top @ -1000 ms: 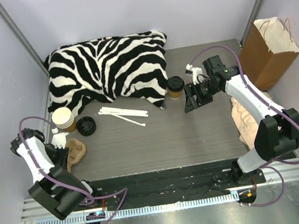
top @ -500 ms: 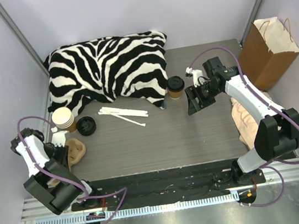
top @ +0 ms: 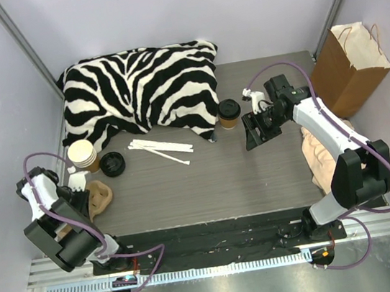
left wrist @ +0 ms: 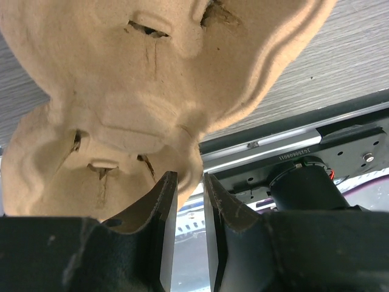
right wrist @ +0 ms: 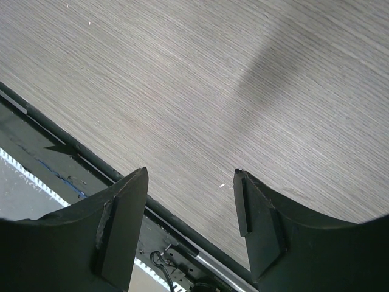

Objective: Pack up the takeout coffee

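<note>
- From above, the takeout coffee (top: 229, 112), a kraft paper cup with a round black lid, was seen upright on the grey wood-grain table (top: 208, 188). It was just beside the soft zebra-striped pillow (top: 140, 88). The right gripper (top: 258, 128) was seen near the cup, apart from it.
- In the left wrist view, the left gripper (left wrist: 189, 176) was only narrowly parted. The rim of a rough moulded-pulp tray (left wrist: 152, 79) was seen at its tips; whether it was pinched could not be told. A small printed code on the metal rail (left wrist: 292, 157) could not be read.
- In the right wrist view, the right gripper (right wrist: 189, 173) was seen with fingers wide apart above the table's fine grain.
</note>
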You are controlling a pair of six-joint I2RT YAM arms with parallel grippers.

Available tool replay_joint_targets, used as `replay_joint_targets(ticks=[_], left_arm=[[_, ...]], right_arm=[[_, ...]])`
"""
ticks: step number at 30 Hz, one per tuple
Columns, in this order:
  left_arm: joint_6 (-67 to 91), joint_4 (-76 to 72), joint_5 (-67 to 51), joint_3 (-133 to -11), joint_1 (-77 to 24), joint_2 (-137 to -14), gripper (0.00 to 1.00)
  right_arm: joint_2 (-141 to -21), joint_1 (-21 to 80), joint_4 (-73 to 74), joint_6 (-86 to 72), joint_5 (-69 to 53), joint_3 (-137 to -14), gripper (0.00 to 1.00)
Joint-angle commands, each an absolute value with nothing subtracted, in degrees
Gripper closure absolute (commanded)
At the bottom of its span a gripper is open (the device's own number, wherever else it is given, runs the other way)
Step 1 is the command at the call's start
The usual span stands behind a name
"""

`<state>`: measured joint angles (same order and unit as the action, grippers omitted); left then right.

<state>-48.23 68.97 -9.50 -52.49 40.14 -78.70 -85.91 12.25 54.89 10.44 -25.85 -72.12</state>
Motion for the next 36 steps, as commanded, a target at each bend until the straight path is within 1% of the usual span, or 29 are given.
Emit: replay_joint_targets(ticks=[1,6,10,17,30,34,36], left_arm=[[-47.9,67.5,-10.2,-51.94,40.52,-79.54,0.72],[-47.55,66.88,-10.81,-51.94,40.52,-80.07,0.74],[-47.2,69.08,-12.48,-53.52,40.52,-80.16,0.69],[-47.02,70.84,-13.8,-54.93,40.52,-80.07,0.66],[-46.49,68.2,-12.83,-52.91,40.52,-81.39,0.7],[-46.41,68.55,-13.1,-53.43,40.43,-81.04,0.79],[-46.58,69.17,-13.45,-53.96,40.52,-80.69,0.81]], right_arm=[[-86.48,12.22,54.67,11.07,-25.31,-73.39,0.34],[-86.66,12.13,54.58,10.99,-25.31,-73.21,0.34],[-86.57,12.13,54.67,10.99,-25.31,-72.95,0.34],[-87.01,12.13,54.67,10.99,-25.49,-73.21,0.34],[-87.1,12.04,54.67,10.9,-25.4,-73.39,0.35],[-87.01,12.13,54.58,10.81,-25.4,-73.21,0.35],[-87.1,12.04,54.49,10.72,-25.57,-73.13,0.35]])
